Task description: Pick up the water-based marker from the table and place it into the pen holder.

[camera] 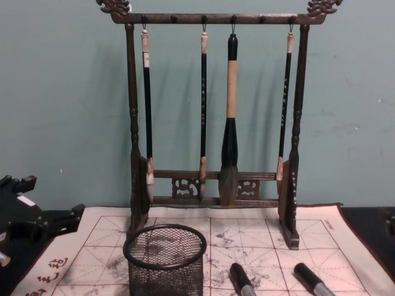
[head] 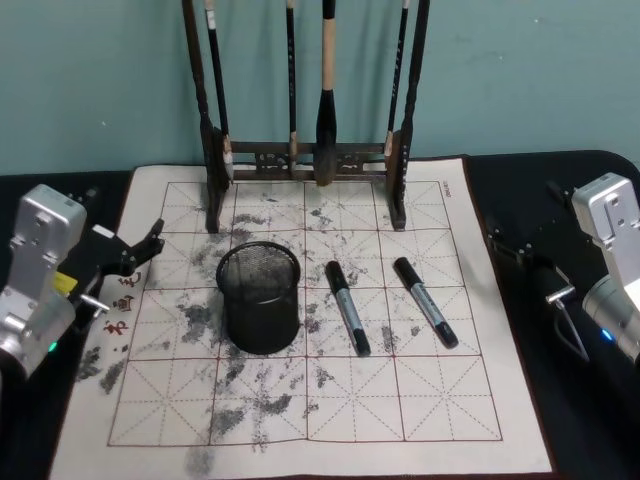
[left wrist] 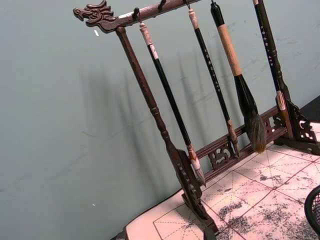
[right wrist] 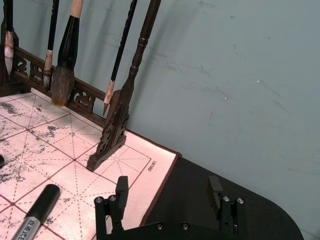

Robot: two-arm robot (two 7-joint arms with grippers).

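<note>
Water-based markers, two: inner marker (head: 348,307) lying just right of the pen holder (head: 259,298), outer marker (head: 425,301) farther right, long axes running front-to-back. Right gripper (right wrist: 168,185) waiting beyond them, fingers spread, grasping nothing; likely nearer arm. Left gripper (head: 138,250) idling left of the holder.

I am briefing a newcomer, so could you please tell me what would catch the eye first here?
The tall carved brush rack with four hanging brushes stands at the back of the ink-stained mat. In front of it stands the mesh pen holder, with two markers lying to its right. The left tool is at the mat's left edge, the right tool open by its right edge.
</note>
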